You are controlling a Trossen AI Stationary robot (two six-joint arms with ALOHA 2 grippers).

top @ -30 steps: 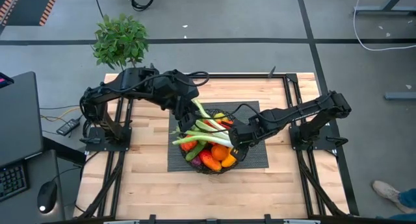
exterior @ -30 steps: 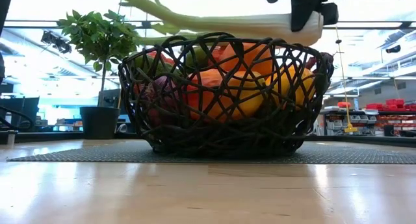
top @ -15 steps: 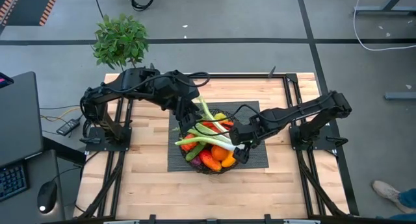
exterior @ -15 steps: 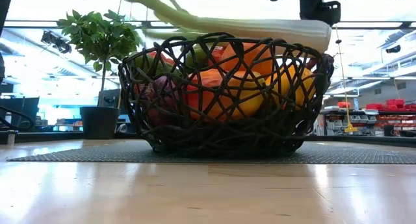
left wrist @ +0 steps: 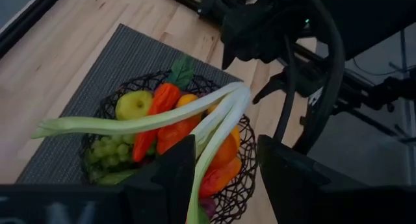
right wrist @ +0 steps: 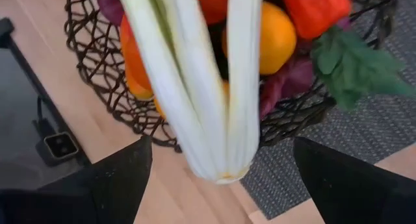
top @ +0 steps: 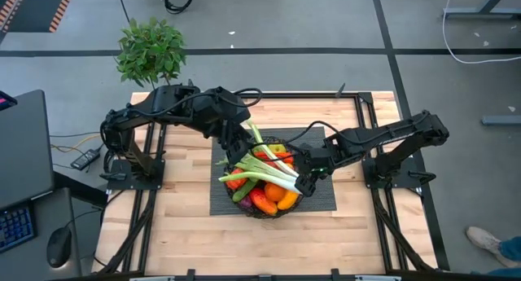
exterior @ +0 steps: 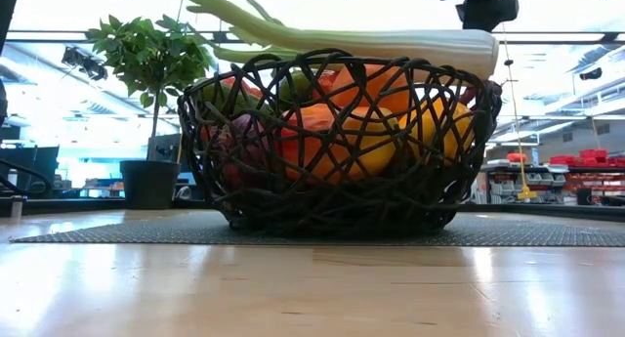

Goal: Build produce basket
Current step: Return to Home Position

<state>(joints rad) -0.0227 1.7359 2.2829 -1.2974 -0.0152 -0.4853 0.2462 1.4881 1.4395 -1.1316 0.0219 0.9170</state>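
The right jaws stand wide apart and grip nothing: in the right wrist view the two dark fingers (right wrist: 110, 178) sit well to either side of the leek (right wrist: 214, 87), touching it nowhere. Its white root end pokes out between them, just past the rim of the basket (right wrist: 97, 74). Directly ahead of these jaws the produce is heaped in the wire bowl, an orange (right wrist: 276, 36) and a red pepper (right wrist: 312, 10) under the leek's stalk. From above, the right arm (top: 383, 138) reaches in so that its jaws hover just beside the basket's near rim.

The left jaws are also parted and empty, hanging above the opposite rim. Below them the leek's green tops fan out over the green grapes (left wrist: 110, 152) and a yellow fruit (left wrist: 133, 105). The left arm (top: 163, 110) folds back from there toward its own base.

Further out, the basket rests on a grey mat (top: 326, 201) in the middle of the bench (top: 179, 224), with a potted plant (top: 151, 51) well beyond the left arm. All the produce I can see lies in the basket, so I judge the loading done and the step in hand to be the retreat to rest.

That calls for care rather than force (the leek only perches across the heap, overhanging the rim). The right jaws should rise and draw straight back from the root end, and the left should lift clear of the green tops before folding, since a brush from either could tip the leek out
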